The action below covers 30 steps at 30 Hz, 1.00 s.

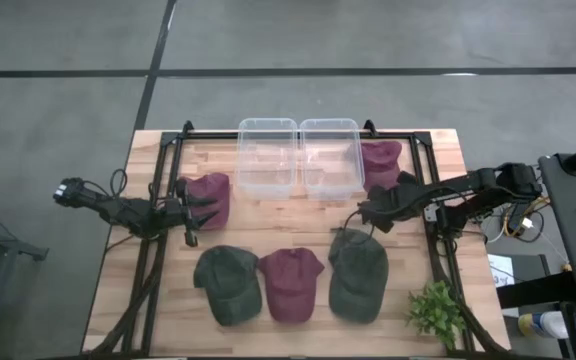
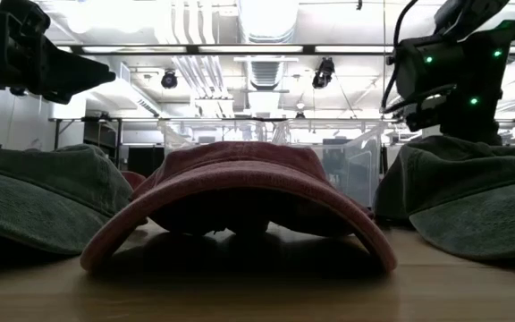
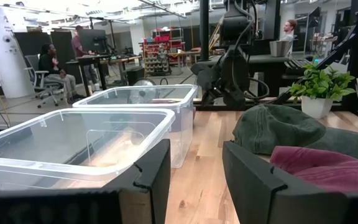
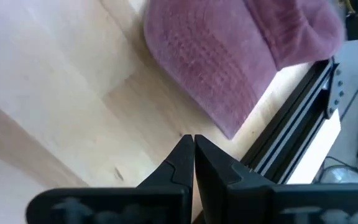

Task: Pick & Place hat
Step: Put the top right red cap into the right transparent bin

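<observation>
Five caps lie on the wooden table. A maroon cap [image 1: 211, 196] is at the left, and another maroon cap [image 1: 380, 160] [image 4: 222, 56] lies far right. Along the near side sit a green cap [image 1: 226, 284], a maroon cap [image 1: 290, 283] [image 2: 240, 179] and a second green cap [image 1: 358, 272] [image 3: 278, 127]. My left gripper [image 1: 196, 215] [image 3: 196, 180] is open, well above the left maroon cap, with nothing between its fingers. My right gripper [image 1: 366, 215] [image 4: 194, 144] is shut, above bare wood between the far-right maroon cap and the right green cap.
Two clear plastic bins [image 1: 268, 155] [image 1: 331, 155] [image 3: 73, 134] stand side by side at the table's far middle. A small potted plant [image 1: 436, 312] [image 3: 319, 87] sits at the near right corner. Black frame rails [image 4: 294, 118] run along the table's sides. People show in the room beyond.
</observation>
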Each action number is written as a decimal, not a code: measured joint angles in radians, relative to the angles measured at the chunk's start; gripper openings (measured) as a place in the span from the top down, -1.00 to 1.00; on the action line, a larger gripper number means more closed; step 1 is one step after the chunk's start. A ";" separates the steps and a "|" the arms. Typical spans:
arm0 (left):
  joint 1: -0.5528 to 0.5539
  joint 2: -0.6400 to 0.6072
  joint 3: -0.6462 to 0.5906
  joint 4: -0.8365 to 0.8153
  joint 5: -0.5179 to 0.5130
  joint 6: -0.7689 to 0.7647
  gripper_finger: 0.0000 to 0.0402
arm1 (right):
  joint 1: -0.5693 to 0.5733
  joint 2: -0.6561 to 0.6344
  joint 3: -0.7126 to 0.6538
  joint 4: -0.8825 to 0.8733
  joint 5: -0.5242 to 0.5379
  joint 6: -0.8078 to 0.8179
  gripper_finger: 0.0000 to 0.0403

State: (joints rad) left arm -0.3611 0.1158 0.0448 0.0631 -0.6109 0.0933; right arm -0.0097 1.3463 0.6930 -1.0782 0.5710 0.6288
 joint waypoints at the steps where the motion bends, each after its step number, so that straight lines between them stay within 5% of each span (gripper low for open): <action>1: 0.000 0.000 0.000 0.000 0.000 0.000 0.30 | 0.000 -0.010 -0.005 0.001 -0.012 0.000 0.96; 12: 0.000 0.000 0.000 0.000 0.000 0.000 0.30 | 0.000 -0.055 -0.022 0.011 -0.112 -0.060 0.92; 30: 0.001 0.000 0.000 -0.001 0.000 0.000 0.30 | -0.051 0.038 -0.025 0.031 -0.105 -0.089 0.09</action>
State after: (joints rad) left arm -0.3602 0.1158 0.0448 0.0621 -0.6106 0.0938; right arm -0.0608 1.3839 0.6682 -1.0470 0.4659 0.5397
